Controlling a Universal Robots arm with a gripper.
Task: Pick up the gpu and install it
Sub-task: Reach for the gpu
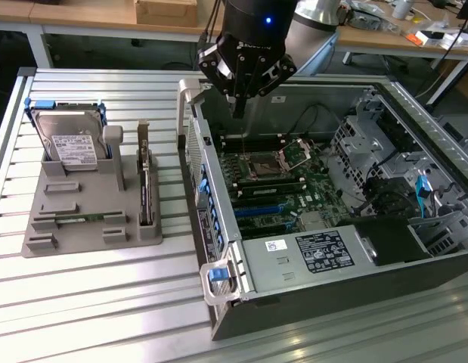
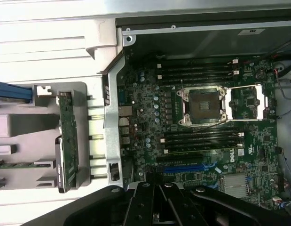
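The open computer case (image 1: 317, 197) lies on the slatted surface (image 1: 82, 302). Just outside its wall, a grey holder (image 1: 75, 219) keeps the gpu (image 1: 145, 189) standing on edge. The pincer (image 1: 238, 110) hangs over the case's interior, seemingly narrow and empty. Descending here could strike the bare CPU socket (image 1: 268, 162).

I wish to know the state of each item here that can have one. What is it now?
Thin black gpu card: standing on edge in the grey plastic holder, not picked up.
Silver boxy hard drive: upright in that holder.
Dark metal computer case: open, side cover off.
Square processor socket: empty, clamp frame open.
Blue card slot: empty.
End effector: shut, empty, above the case.
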